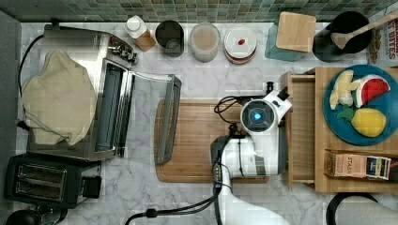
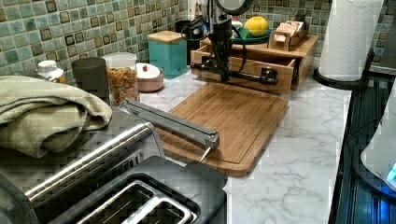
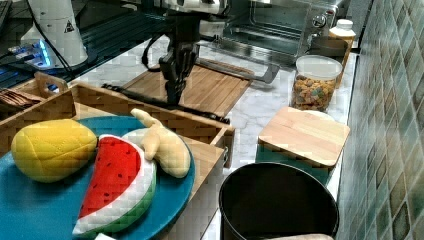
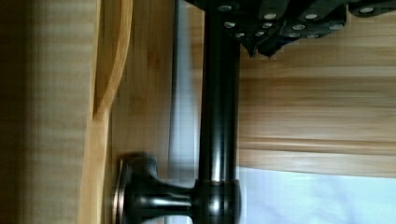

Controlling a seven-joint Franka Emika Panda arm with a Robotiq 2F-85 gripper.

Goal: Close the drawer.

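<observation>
The light-wood drawer (image 1: pixel 302 136) sticks partly out of its low wooden cabinet at the top view's right. Its grained bottom shows. Across its front (image 2: pixel 254 69) runs the thin black bar handle (image 2: pixel 247 76) on two knobs. My gripper (image 2: pixel 223 74) points straight down at the middle of that bar. In the right view the gripper (image 3: pixel 173 97) touches the handle (image 3: pixel 205 114) just outside the drawer's rim (image 3: pixel 150 114). In the wrist view the gripper (image 4: pixel 257 51) is shut, its tips lying against the bar (image 4: pixel 219 116) on the side away from the drawer front, near the bar's middle.
A bamboo cutting board (image 1: pixel 197 140) lies right in front of the drawer. The toaster oven's door (image 1: pixel 166 117) hangs open over the board's far end. A blue plate (image 1: pixel 375 136) of toy fruit and a tea box (image 1: pixel 359 165) sit on the cabinet. Jars line the tiled wall.
</observation>
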